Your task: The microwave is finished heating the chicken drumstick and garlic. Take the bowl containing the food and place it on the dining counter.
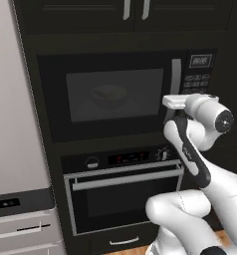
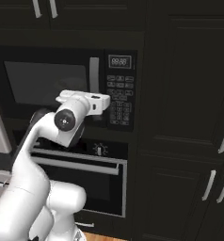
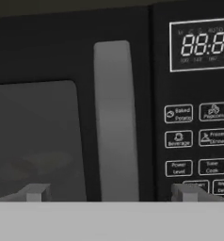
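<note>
**Desk:** Where is the claw sitting, and what is it doing?

**Me:** I have the two-finger gripper (image 3: 109, 193) raised in front of the built-in black microwave with the dark glass door (image 1: 115, 94). In my hand view the two finger tips (image 3: 37, 192) stand far apart at the bottom, spread wide, holding nothing. The grey vertical handle (image 3: 115, 120) rises between them, closer to the middle than to either tip. I cannot tell whether the tips touch the door.

**Desk:** And the bowl?

**Me:** The small round bowl (image 1: 109, 94) is inside the microwave, behind the closed door. From the left base view I see it dimly through the glass, near the middle of the window, to the left of the handle (image 1: 176, 75) and of my white hand (image 1: 182, 102). What lies in it is too dim to make out.

**Desk:** Anything else around?

**Me:** The keypad with its lit display (image 2: 120, 61) is just right of the handle. Below the microwave sits the black oven with a horizontal silver bar handle (image 1: 126, 178).
</note>
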Robot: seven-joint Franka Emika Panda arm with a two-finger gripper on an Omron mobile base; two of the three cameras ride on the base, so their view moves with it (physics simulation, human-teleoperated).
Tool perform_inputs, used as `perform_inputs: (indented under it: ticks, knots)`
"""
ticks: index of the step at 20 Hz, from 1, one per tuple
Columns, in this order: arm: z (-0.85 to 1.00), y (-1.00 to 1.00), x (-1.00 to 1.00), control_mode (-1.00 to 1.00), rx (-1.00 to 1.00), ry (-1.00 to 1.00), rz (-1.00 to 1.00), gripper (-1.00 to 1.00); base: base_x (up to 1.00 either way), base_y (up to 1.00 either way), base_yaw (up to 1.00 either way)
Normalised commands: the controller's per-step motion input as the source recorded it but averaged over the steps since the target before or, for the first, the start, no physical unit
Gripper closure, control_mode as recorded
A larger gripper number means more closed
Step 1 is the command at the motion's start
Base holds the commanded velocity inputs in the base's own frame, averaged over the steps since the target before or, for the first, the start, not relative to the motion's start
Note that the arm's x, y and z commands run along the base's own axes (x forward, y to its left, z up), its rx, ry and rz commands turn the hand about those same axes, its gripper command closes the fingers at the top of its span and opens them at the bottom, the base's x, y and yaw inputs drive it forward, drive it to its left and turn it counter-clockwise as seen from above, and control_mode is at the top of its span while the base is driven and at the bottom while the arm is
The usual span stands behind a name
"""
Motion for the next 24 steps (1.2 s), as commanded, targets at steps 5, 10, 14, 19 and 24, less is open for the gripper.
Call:
perform_inputs:
  ticks: [5, 10, 14, 19, 24]
  knots:
    - [0.0, -0.18, 0.65, -1.0, 0.0, 0.0, 0.0, -1.0, 0.0, 0.0, 0.0]
    - [0.0, -0.15, 0.6, -1.0, 0.0, 0.0, 0.0, -1.0, 0.0, 0.0, 0.0]
    - [0.0, -0.01, 0.62, -1.0, 0.0, 0.0, 0.0, -1.0, 0.0, 0.0, 0.0]
    - [0.0, 0.0, 0.62, -1.0, 0.0, 0.0, 0.0, -1.0, 0.0, 0.0, 0.0]
    - [0.0, 0.0, 0.19, -1.0, 0.0, 0.0, 0.0, 1.0, 0.0, 0.0, 0.0]
